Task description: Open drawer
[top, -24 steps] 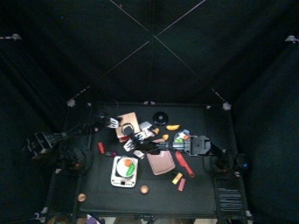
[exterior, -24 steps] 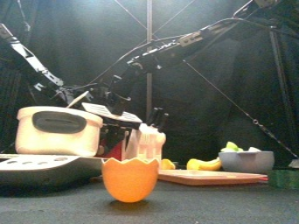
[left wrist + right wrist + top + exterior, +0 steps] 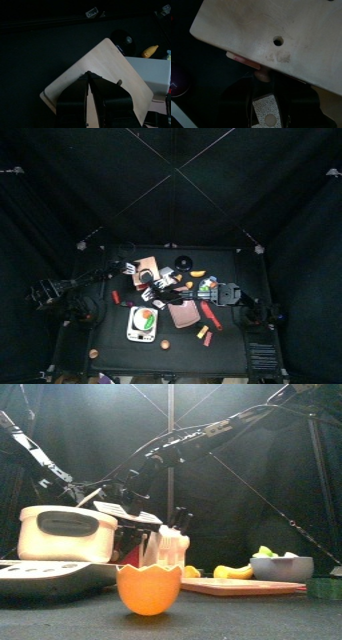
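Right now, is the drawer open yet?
Not that I can see. The wooden box shows no drawer slid out. The left gripper is shut, close up at its tan panel. The right gripper hangs by a pale board. Pulling the drawer out is left.

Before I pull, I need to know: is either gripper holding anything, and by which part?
Cannot be told. The right gripper sits at an edge of the wooden box, and the left gripper is over its top. No grip shows clearly.
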Action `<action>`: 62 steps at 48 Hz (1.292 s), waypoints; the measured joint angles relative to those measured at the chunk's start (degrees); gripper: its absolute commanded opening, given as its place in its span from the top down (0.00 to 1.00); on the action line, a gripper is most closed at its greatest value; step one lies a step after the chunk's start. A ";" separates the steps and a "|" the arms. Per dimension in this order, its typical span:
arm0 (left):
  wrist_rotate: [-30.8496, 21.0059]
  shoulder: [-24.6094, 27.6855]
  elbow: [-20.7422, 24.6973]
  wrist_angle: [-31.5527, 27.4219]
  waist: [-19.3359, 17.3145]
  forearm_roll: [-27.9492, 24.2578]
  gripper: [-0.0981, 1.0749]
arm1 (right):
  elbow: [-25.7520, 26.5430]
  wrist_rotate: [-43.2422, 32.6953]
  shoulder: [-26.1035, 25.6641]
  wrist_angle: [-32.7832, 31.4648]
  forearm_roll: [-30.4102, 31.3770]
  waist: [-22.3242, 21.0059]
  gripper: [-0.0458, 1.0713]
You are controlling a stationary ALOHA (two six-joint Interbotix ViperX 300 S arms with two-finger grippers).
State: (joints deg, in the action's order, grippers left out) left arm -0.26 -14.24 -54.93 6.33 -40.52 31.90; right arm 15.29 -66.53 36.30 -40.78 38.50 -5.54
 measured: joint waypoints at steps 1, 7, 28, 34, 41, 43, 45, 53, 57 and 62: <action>-0.09 0.00 0.09 0.00 0.00 0.00 0.49 | 0.00 0.00 0.00 0.00 0.00 0.00 0.47; -0.09 0.00 0.09 0.00 0.00 0.00 0.49 | -0.09 0.00 0.00 0.00 -0.09 0.44 0.47; -0.09 0.00 0.09 0.00 0.00 0.00 0.49 | 0.00 0.09 -0.09 -2.64 -0.18 2.29 0.47; -0.09 0.00 0.00 0.00 0.00 0.00 0.49 | 0.00 0.09 -0.09 -2.72 -0.18 2.55 0.47; -0.09 0.00 0.00 0.00 0.00 0.00 0.49 | 0.09 0.00 -0.09 -3.52 -0.35 3.34 0.47; -0.09 0.00 0.09 0.00 0.00 0.00 0.49 | 0.00 0.00 -0.09 -3.60 -0.44 3.60 0.47; -0.09 0.00 0.00 0.00 0.09 -0.09 0.49 | 0.09 0.00 -0.09 -3.69 -0.53 3.87 0.47; 0.00 0.00 0.00 0.00 0.09 0.00 0.49 | 0.00 0.00 -0.09 -3.87 -0.97 4.83 0.47; -0.09 0.00 0.00 0.00 0.09 0.00 0.49 | -0.09 -0.09 -0.09 -4.04 -1.32 5.19 0.47; -0.09 0.00 0.00 0.00 0.09 0.00 0.49 | -0.70 0.18 -0.44 -3.96 -1.67 5.54 0.47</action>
State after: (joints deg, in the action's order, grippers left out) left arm -0.35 -14.24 -54.93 6.33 -40.43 31.90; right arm 14.59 -66.36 35.86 -44.74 36.83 0.00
